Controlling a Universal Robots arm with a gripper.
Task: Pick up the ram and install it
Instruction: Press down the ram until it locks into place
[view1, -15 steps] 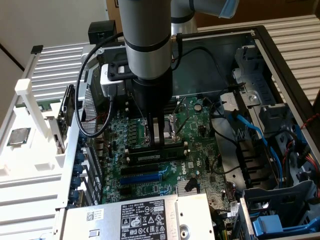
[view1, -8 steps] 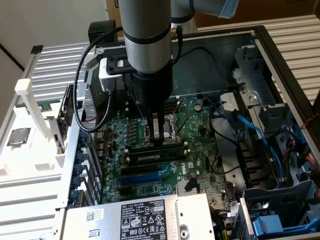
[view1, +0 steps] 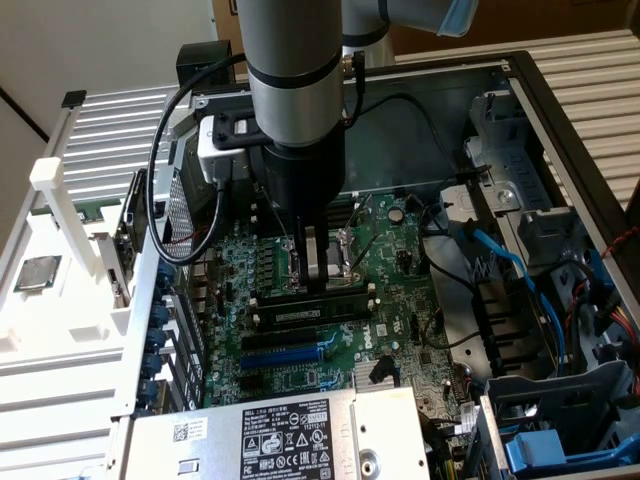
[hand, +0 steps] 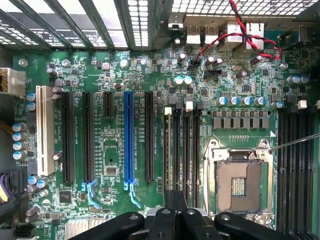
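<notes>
Gripper is down over the motherboard, fingers drawn fully together, tips on the top edge of the ram. The ram sits in a memory slot beside the empty processor socket; whether it is latched cannot be told.

Step in hand, by judgement: seating. Press straight down, evenly along the stick, no tilt, so both end clips can close.

Materials: ram is a thin green board stick with dark chips; slots are long black plastic; socket frame is bright metal; case is perforated sheet steel
</notes>
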